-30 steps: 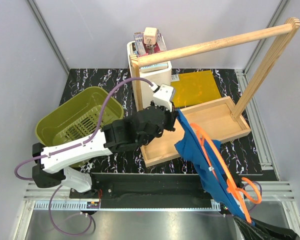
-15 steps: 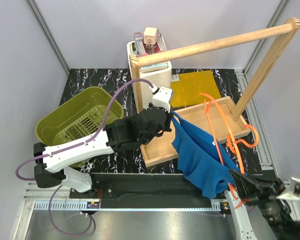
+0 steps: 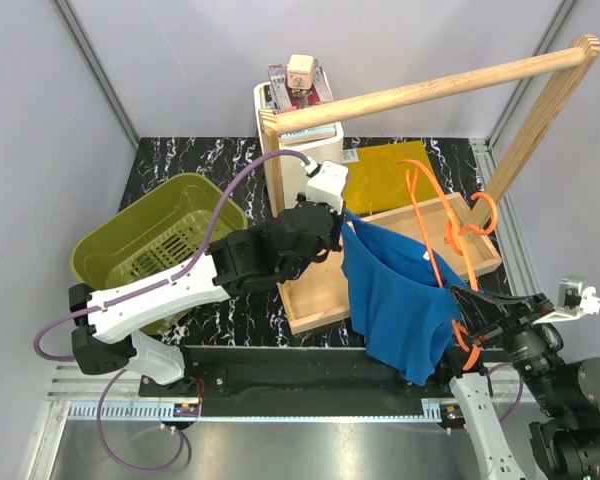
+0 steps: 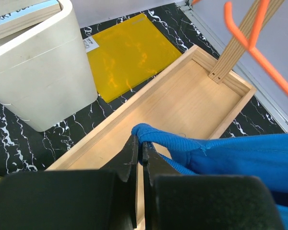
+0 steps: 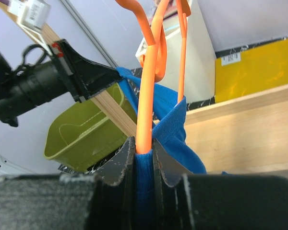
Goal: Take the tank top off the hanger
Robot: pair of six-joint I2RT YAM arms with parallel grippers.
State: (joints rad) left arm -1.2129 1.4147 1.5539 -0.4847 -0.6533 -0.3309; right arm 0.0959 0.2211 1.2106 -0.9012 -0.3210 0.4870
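**Above the black marbled table: one arm on the shirt, one on the hanger**

A black marbled table (image 3: 180, 160) sits inside pale grey walls, and a shallow wooden tray (image 4: 182, 103) lies near its middle.

The left gripper (image 4: 140, 143) is over the tray's left end. Its jaws are pressed fully together on a folded edge of the blue tank top (image 3: 395, 300), probably a strap or the neckline hem. The right gripper (image 5: 144, 148) is just off the tray's near right corner. It is clamped tight on one shoulder of the orange hanger (image 5: 148, 96), with blue cloth bunched against its fingers.

The tank top hangs in the air over the tray's near edge, spread between the two grips. Its lower part sags past the tray toward the arm bases. The hanger rises out of it, with the hook above the tray's right end.

A green basket (image 3: 155, 240) stands left of the tray. A white bin (image 3: 305, 160) and a yellow mat (image 3: 390, 172) lie behind it, and a wooden rail (image 3: 430, 88) crosses overhead.

The shirt looks light, limp and a little stretchy, so it should drape and follow whichever edge is pulled. A hemmed strap looks like the firmest place to hold it. The hanger looks thin, stiff and smooth, so the cloth should slide along it. A strap could still catch on the hanger's shoulder.
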